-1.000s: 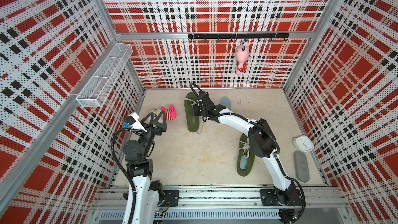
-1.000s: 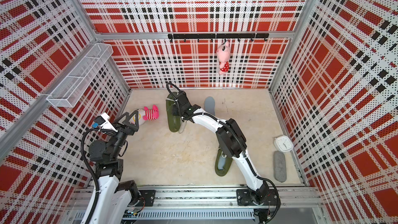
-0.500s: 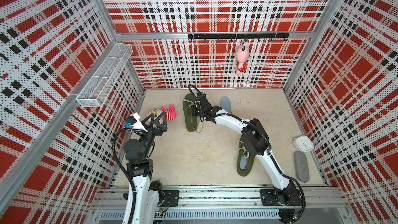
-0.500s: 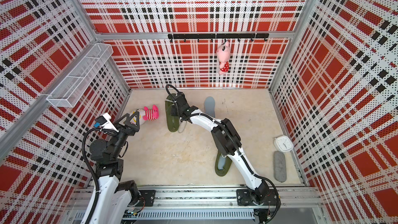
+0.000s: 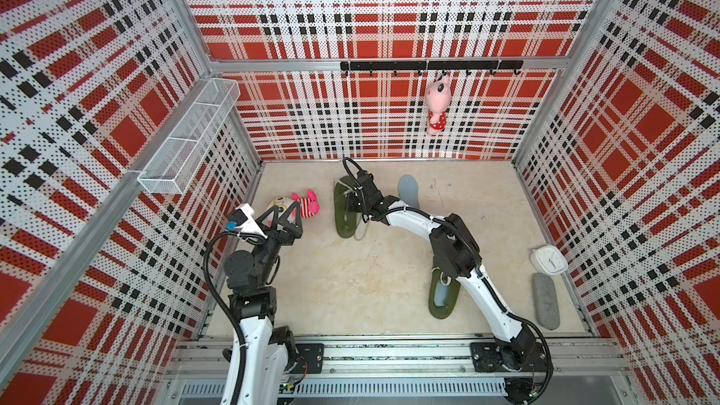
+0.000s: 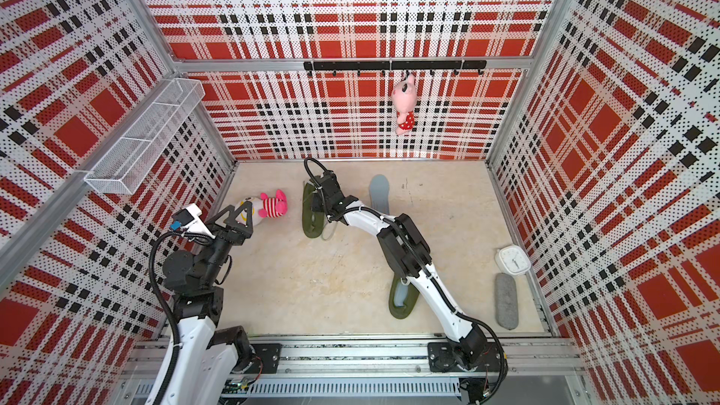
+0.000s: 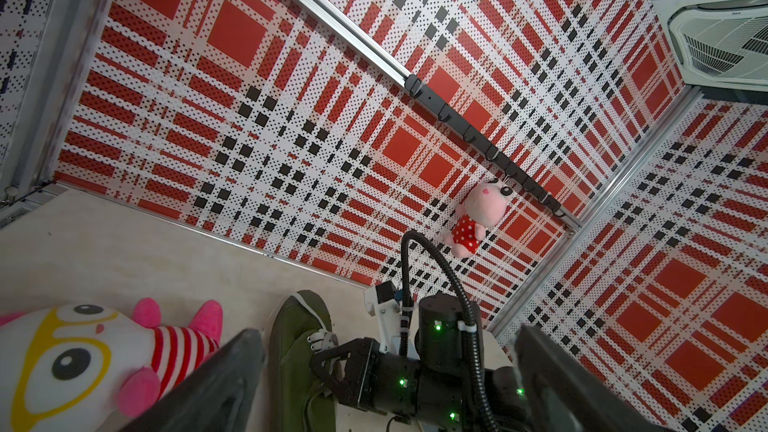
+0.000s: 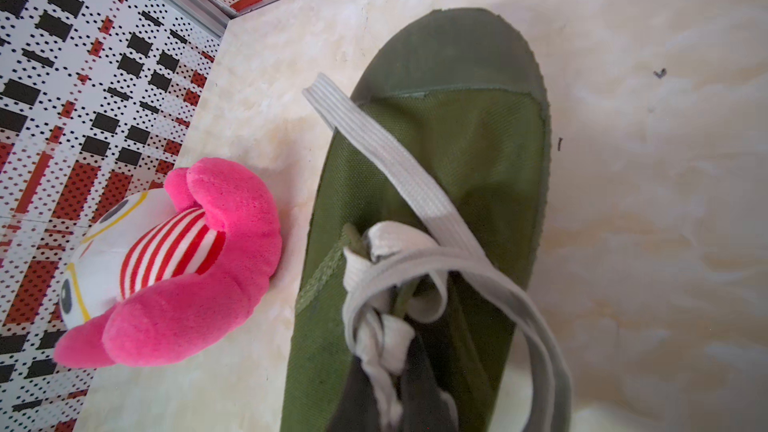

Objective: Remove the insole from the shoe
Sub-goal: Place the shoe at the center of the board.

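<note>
- Insole work was not for the left gripper (image 5: 287, 210): its fingers stood wide apart, held nothing, and hung in the air by the left wall.
- Just past it, a pink and white plush toy (image 5: 309, 206) lay on the floor, close beside the far green shoe (image 5: 343, 224).
- That shoe lay flat with its long side running from the back wall toward the robot. Its toe was at the wall end, and its white laces (image 8: 415, 201) were loose on top.
- The right gripper (image 5: 352, 207) sat right over the shoe's mouth with its fingers pressed together. They pinched a white lace.
- Any insole in that shoe was hidden. It would lie straight under those fingers, along the shoe, so the pull would likely need to go up and back toward the heel. The right arm was much the nearer one.
- A grey insole (image 5: 409, 190) lay bare on the floor just right of that gripper, partly under the arm.
- Nearer the robot, a second green shoe (image 5: 436, 307) lay below the right arm's elbow, with a pale insole (image 5: 442, 294) in it.
- Far right, a white clock (image 5: 548, 261) and a grey pad (image 5: 545, 301) sat by the wall.
</note>
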